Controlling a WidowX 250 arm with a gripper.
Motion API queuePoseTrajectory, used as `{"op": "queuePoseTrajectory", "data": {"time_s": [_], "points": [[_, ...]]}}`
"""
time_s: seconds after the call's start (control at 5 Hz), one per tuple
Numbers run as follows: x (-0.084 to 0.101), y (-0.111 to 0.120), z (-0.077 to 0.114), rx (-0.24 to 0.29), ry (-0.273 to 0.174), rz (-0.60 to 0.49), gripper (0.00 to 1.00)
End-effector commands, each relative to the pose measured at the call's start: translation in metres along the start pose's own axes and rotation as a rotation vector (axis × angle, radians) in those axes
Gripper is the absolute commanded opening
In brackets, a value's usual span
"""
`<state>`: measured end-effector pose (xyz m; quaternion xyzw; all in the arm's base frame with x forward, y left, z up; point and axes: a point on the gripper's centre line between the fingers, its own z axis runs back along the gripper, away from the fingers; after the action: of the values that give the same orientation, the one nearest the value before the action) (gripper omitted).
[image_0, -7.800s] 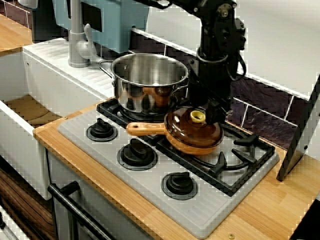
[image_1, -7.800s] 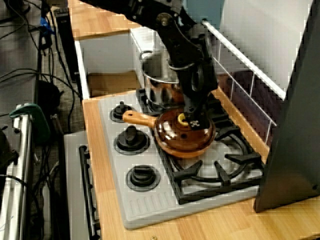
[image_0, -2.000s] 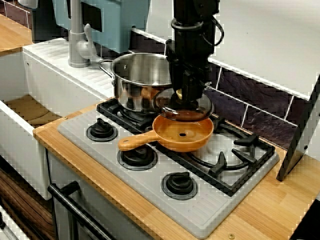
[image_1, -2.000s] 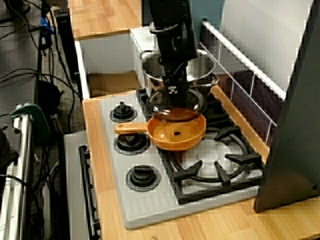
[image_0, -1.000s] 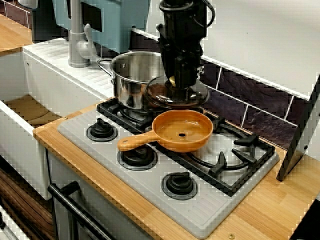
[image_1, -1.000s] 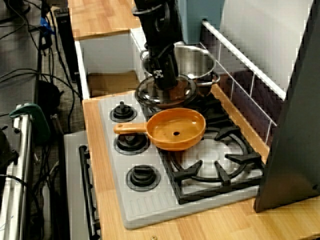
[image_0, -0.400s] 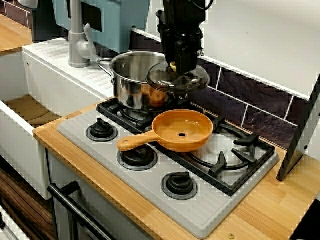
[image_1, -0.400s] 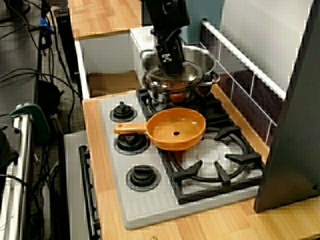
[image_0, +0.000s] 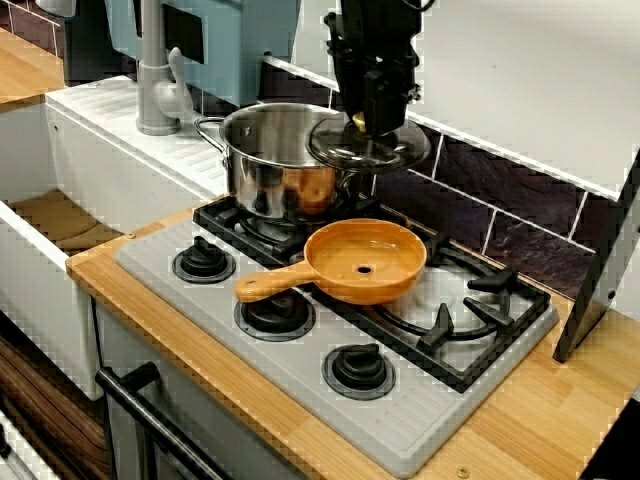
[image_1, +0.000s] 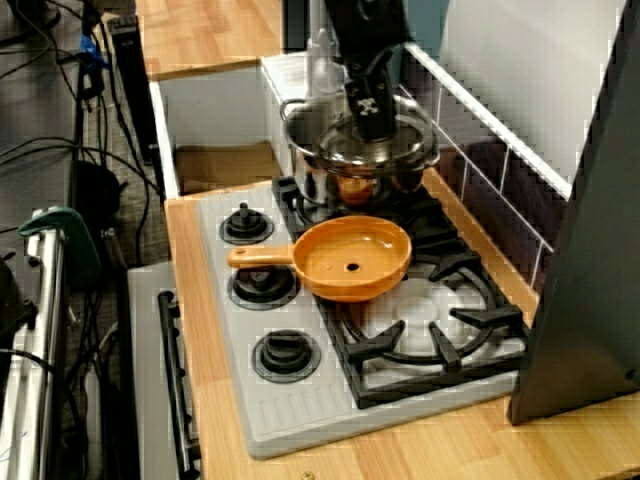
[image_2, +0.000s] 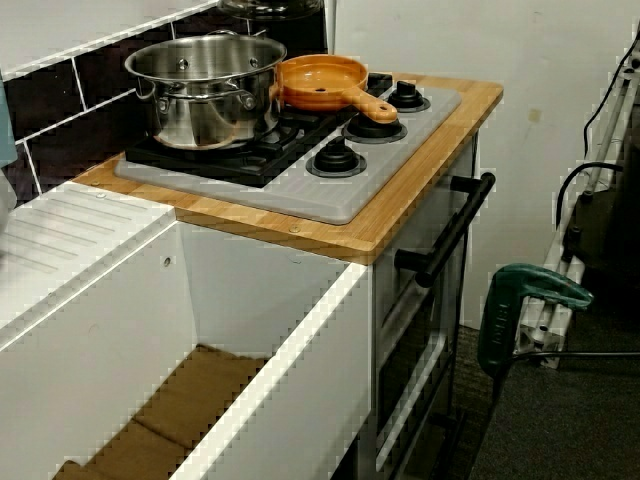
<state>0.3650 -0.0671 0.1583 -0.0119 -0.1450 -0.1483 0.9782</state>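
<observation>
The fingers (image_0: 382, 112) of the gripper (image_0: 362, 122) are pressed close together on the little yellow knob (image_0: 358, 120) of the glass lid (image_0: 370, 150), so the lid hangs from that one small spot. It is up in the air by the right side of the steel pot (image_0: 280, 165). In the front view it sticks out past the pot's edge, and in the high side view it (image_1: 377, 152) sits more over the middle. I cannot tell if it touches the rim. The knob is small and smooth, so I think the lid could slip or tip in that pinch. It is wide and heavy next to the knob. If one edge comes down on the rim first, it could knock the lid loose or push the pot along the black grate (image_0: 470, 330). A loose lid could drop onto the orange pan (image_0: 365, 262) just below in front, or onto the stove (image_0: 420, 425), and glass can crack. The tile wall (image_0: 500, 215) is close behind, so a swing that way could bump it.
</observation>
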Motion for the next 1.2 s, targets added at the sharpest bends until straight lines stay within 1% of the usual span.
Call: {"op": "queuePoseTrajectory", "data": {"time_s": [0.0, 0.2, 0.4, 0.8, 1.0], "points": [[0.014, 0.014, -0.002, 0.023, -0.044, 0.008, 0.00], [0.018, 0.020, -0.007, 0.023, -0.033, 0.017, 0.00], [0.023, 0.025, -0.006, 0.026, -0.026, 0.022, 0.00], [0.023, 0.030, -0.005, 0.023, -0.007, 0.016, 0.00], [0.022, 0.032, -0.004, 0.022, -0.006, 0.014, 0.00]]}}
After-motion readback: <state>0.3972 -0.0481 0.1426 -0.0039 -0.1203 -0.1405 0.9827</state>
